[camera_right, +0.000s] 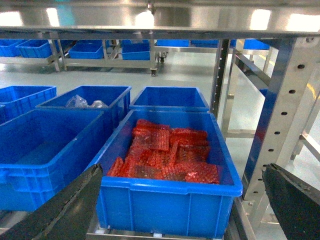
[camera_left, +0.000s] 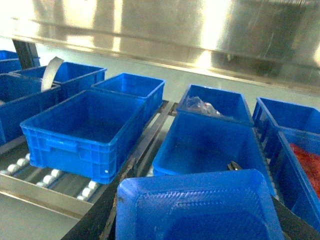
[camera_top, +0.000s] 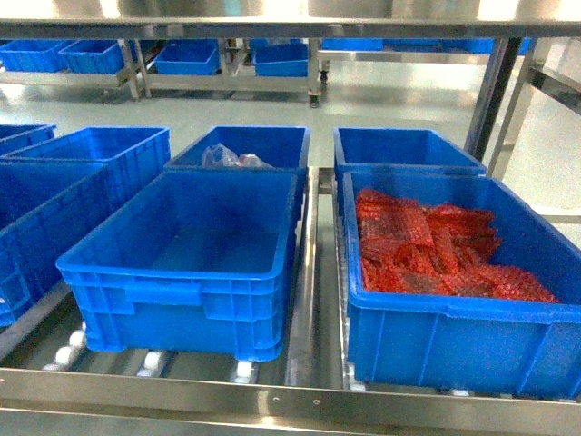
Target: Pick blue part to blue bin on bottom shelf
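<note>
The blue part (camera_left: 200, 207), a shallow tray-shaped piece, fills the bottom of the left wrist view. My left gripper (camera_left: 200, 227) is shut on it, with dark fingers (camera_left: 100, 220) showing at its sides. Just beyond the part stands an empty blue bin (camera_left: 210, 145) on the bottom shelf (camera_top: 272, 395); the same bin sits mid-left in the head view (camera_top: 163, 275). My right gripper (camera_right: 185, 210) is open and holds nothing, in front of a blue bin of red packs (camera_right: 165, 205). Neither gripper shows in the head view.
Several more blue bins stand on the shelf's white rollers (camera_top: 73, 345): a bin with a clear plastic bag (camera_top: 236, 145) behind the empty one, and the red-pack bin (camera_top: 454, 341) at right. A steel upper shelf (camera_top: 290, 23) hangs overhead. A rack post (camera_right: 280, 110) stands at right.
</note>
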You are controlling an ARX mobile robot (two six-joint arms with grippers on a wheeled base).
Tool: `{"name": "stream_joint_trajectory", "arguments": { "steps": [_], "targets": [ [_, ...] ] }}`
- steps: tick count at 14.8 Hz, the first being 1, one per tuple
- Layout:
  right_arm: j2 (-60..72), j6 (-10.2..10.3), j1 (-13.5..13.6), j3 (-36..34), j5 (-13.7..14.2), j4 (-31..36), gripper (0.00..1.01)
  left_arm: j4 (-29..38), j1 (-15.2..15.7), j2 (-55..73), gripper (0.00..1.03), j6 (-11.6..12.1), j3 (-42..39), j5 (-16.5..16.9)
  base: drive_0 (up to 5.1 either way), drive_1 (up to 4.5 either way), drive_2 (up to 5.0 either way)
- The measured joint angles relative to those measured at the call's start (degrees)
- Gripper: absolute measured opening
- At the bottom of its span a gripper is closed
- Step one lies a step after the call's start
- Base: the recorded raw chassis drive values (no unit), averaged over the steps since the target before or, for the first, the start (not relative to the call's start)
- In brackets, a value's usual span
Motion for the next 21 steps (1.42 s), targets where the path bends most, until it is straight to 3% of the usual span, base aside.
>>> {"name": "stream_joint_trajectory", "arguments": {
  "steps": [17, 21],
  "targets": [
    [0.00, 0.00, 0.00, 0.00, 0.02, -0.02, 0.98, -0.07, 0.00, 0.00, 0.44, 0.00, -0.13, 0.02, 0.0, 0.00, 0.0],
    [0.00, 0.00, 0.00, 0.00, 0.02, 0.07, 0.98, 0.00, 0.00, -0.02, 0.44, 0.00, -0.13, 0.02, 0.0, 3.04, -3.1]
  ]
}}
